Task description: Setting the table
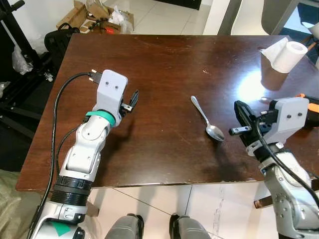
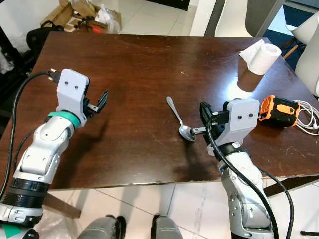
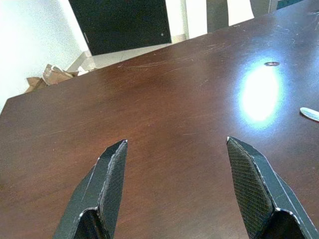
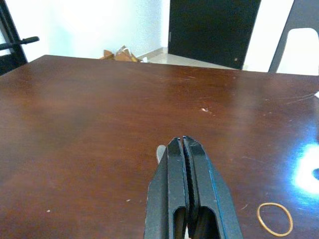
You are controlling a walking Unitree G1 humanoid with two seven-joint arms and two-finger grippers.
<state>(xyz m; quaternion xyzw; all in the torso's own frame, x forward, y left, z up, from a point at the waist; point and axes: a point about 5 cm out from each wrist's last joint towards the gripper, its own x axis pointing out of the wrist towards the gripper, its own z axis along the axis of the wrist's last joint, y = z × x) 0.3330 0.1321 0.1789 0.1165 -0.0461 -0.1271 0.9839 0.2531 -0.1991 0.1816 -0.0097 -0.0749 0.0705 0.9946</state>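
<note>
A metal spoon point(image 1: 207, 118) lies on the dark brown table point(image 1: 159, 55), right of centre, its bowl towards the near edge. My right gripper point(image 2: 204, 108) hovers just to the right of the spoon's bowl. The right wrist view shows its fingers point(image 4: 183, 164) pressed together with nothing between them. A pale sliver of the spoon point(image 4: 160, 151) peeks from behind them. My left gripper point(image 1: 130, 101) is raised over the table's left part, well away from the spoon. Its fingers point(image 3: 107, 184) are spread wide and open over bare wood.
A paper towel roll point(image 1: 287, 55) stands at the table's far right. An orange and black device point(image 2: 278, 110) with a white cable lies near the right edge. A rubber band point(image 4: 275, 218) lies by my right gripper. Cardboard boxes point(image 1: 89, 15) sit on the floor beyond.
</note>
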